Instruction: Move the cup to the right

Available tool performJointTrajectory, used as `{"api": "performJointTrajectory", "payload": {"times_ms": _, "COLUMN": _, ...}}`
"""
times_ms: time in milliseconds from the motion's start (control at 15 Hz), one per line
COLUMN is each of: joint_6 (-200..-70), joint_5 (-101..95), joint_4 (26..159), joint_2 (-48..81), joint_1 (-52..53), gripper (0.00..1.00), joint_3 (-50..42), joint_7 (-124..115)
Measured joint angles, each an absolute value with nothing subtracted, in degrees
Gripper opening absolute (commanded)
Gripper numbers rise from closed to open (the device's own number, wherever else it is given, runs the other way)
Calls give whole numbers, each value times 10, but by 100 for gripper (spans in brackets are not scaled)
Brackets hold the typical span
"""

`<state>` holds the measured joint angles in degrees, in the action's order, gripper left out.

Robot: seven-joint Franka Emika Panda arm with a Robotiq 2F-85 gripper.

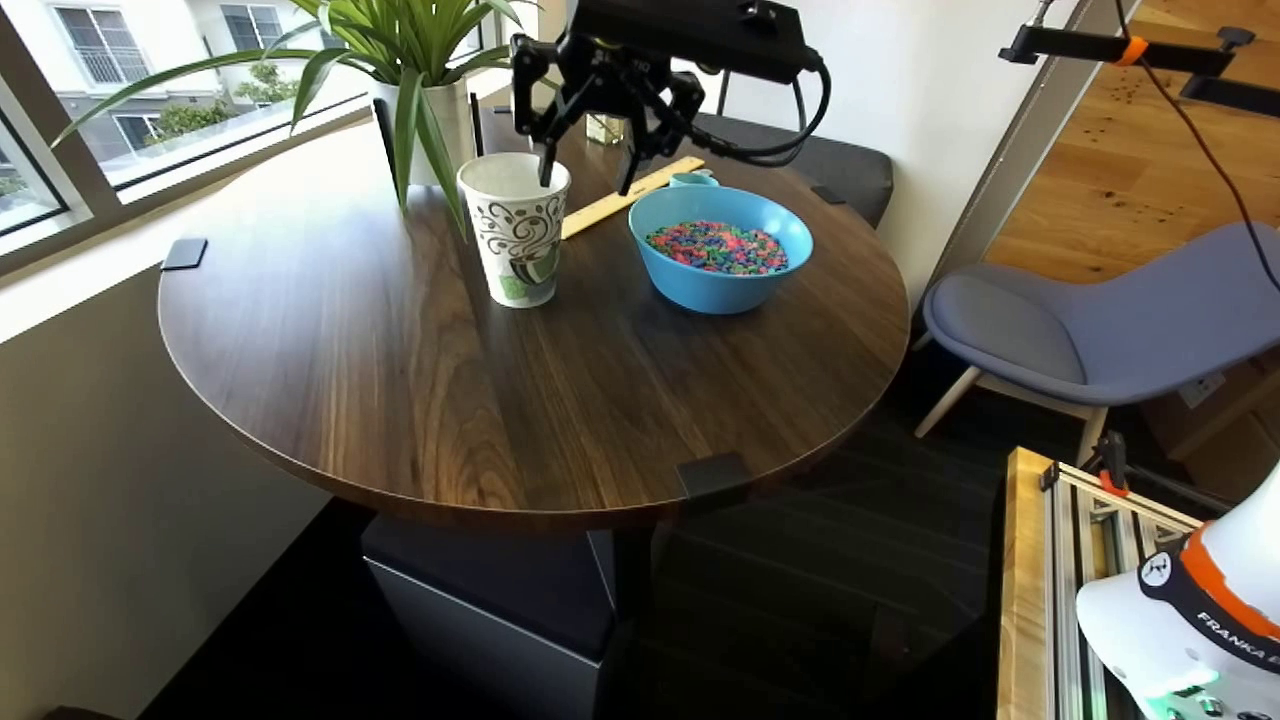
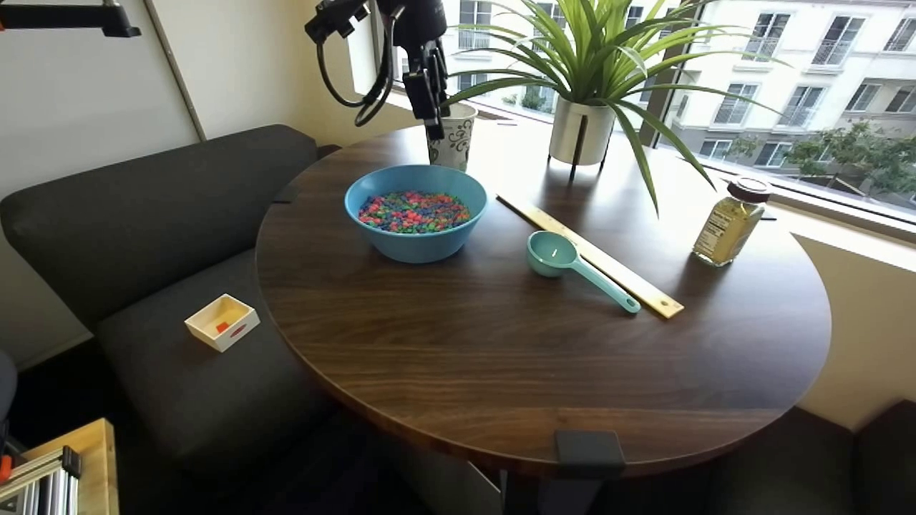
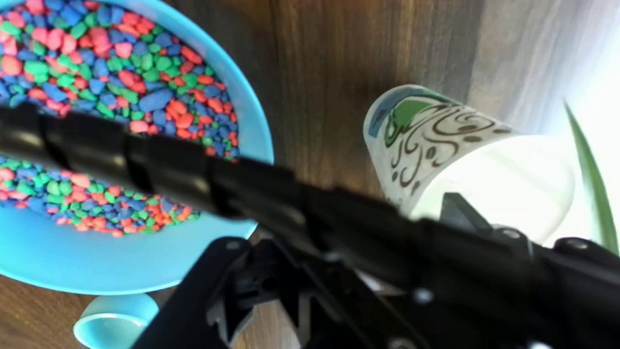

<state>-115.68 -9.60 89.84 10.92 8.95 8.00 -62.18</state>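
Table (image 1: 400, 390) under gripper (image 1: 585, 183), which is released, jaws parted. Blue bowl (image 1: 712, 296) sits lower than the gripper, off toward one finger; white printed cup (image 1: 520, 245) stands upright on the table at the other finger, whose tip overlaps its mouth in an exterior view, can't tell whether inside or above. Teal scoop (image 2: 553, 259) lies lower than the gripper, near the bowl, then coloured pebbles (image 1: 720, 248) inside the bowl.

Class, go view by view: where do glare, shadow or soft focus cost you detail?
In the wrist view, the dark cable across the picture is out of focus, and glare bleaches the inside of the cup; in both exterior views, daylight puts a pale sheen on the table; in an exterior view, the floor beneath sinks into shadow.
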Motion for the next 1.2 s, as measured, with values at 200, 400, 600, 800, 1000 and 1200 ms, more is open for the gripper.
{"api": "performJointTrajectory", "payload": {"times_ms": 200, "joint_6": -1157, "joint_5": -99, "joint_4": 881, "joint_2": 120, "joint_1": 103, "gripper": 26, "joint_3": 78, "joint_7": -639}}
{"api": "performJointTrajectory", "payload": {"times_ms": 400, "joint_6": -1157, "joint_5": -99, "joint_4": 868, "joint_2": 137, "joint_1": 108, "gripper": 1, "joint_3": 71, "joint_7": -644}}
{"api": "performJointTrajectory", "payload": {"times_ms": 600, "joint_6": -1157, "joint_5": -99, "joint_4": 857, "joint_2": 156, "joint_1": 111, "gripper": 0, "joint_3": 64, "joint_7": -646}}
{"api": "performJointTrajectory", "payload": {"times_ms": 800, "joint_6": -1156, "joint_5": -97, "joint_4": 851, "joint_2": 153, "joint_1": 115, "gripper": 1, "joint_3": 63, "joint_7": -643}}
{"api": "performJointTrajectory", "payload": {"times_ms": 1000, "joint_6": -1142, "joint_5": -96, "joint_4": 861, "joint_2": 103, "joint_1": 120, "gripper": 1, "joint_3": 66, "joint_7": -631}}
{"api": "performJointTrajectory", "payload": {"times_ms": 1200, "joint_6": -1093, "joint_5": -96, "joint_4": 887, "joint_2": 19, "joint_1": 116, "gripper": 1, "joint_3": 65, "joint_7": -627}}
